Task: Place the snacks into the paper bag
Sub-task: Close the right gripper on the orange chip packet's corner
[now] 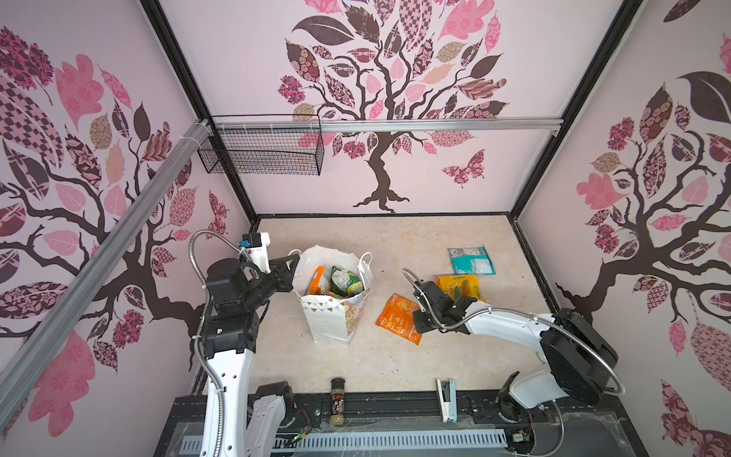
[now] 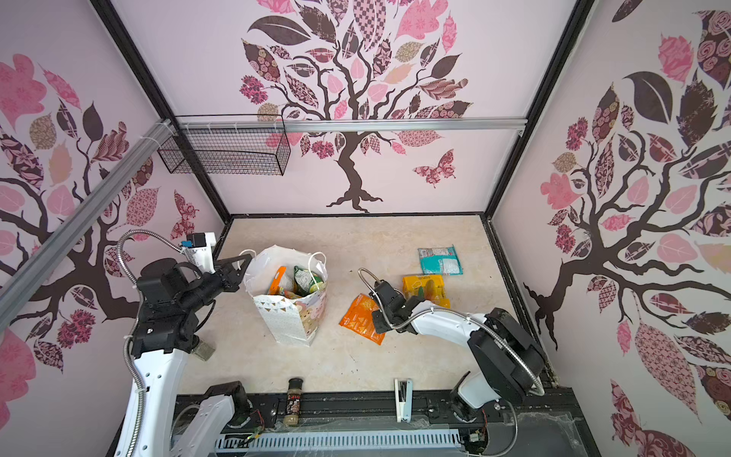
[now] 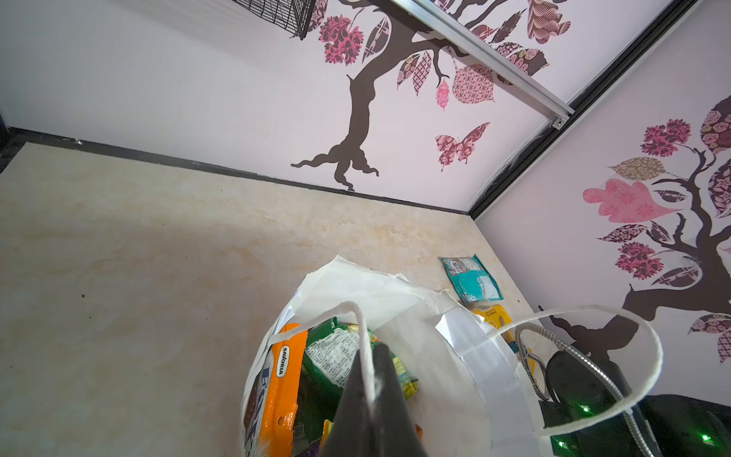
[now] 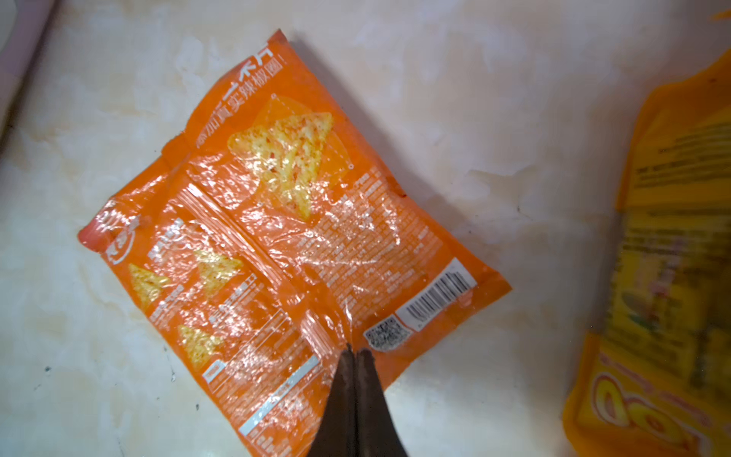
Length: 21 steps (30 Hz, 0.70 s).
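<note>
The white paper bag stands left of centre, mouth open. An orange packet and a green packet stand inside it. My left gripper is shut on the bag's cord handle at the rim on its left side. Right of the bag an orange snack packet lies back side up on the table. My right gripper is shut on its raised back seam. A yellow packet and a teal packet lie further right.
A dark-capped spice jar and a white stapler lie at the table's front edge. A black wire basket hangs on the back wall, upper left. Walls close in the table on three sides.
</note>
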### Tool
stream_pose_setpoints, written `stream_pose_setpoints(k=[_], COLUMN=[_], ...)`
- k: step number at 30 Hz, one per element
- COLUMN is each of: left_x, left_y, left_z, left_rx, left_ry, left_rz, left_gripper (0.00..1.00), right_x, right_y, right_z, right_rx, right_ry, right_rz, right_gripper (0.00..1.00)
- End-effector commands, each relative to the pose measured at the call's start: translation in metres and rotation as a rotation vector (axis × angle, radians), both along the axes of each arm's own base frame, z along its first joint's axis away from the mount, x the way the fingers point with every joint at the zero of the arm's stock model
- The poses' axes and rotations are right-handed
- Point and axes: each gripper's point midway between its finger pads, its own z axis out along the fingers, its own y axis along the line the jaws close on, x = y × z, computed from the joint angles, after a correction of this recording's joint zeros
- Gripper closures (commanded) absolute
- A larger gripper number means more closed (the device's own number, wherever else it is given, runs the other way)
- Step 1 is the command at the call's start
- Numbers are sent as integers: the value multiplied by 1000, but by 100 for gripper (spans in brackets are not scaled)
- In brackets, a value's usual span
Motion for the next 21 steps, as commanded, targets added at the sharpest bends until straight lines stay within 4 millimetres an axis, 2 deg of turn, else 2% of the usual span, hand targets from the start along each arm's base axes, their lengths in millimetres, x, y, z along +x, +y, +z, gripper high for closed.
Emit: stream_pose_setpoints(k=[1,5,6,7,9,10,11,14,21], left_x=[-4,-5,-5,-6,-6,-6,-6,-5,-5], left_y=[-2,-3,-3,-2,-2,-3,-3,-3,-3], left_z=[11,13,12,12,13,13,13,12,12], left_rx=[11,11,13,13,13,14,13,12,16], left_ry=[-31,-33,-31,-31,-32,-33,-32,-26,-25], left_rz=[-6,-8,-5,-3,-2,-3,-2,-6,-5], left_gripper=[100,100,100,100,100,100,100,100,100], right_x=[3,3,3,2,0,0,0,-1,-2], right_y=[1,-7,-9,-10,-9,-8,-7,-5,-11], right_z=[26,30,29,27,23,20,16,4,-16], right_rx=[41,34,28,26,29,31,26,7,-60], right_ry=[-44,-51,-51,-46,-31,-24,-11,26,55], right_rz=[-24,-69,-77,-86,-87,-86,-86,-86,-92], right_gripper=[100,100,84,77,72,68,59,49,45])
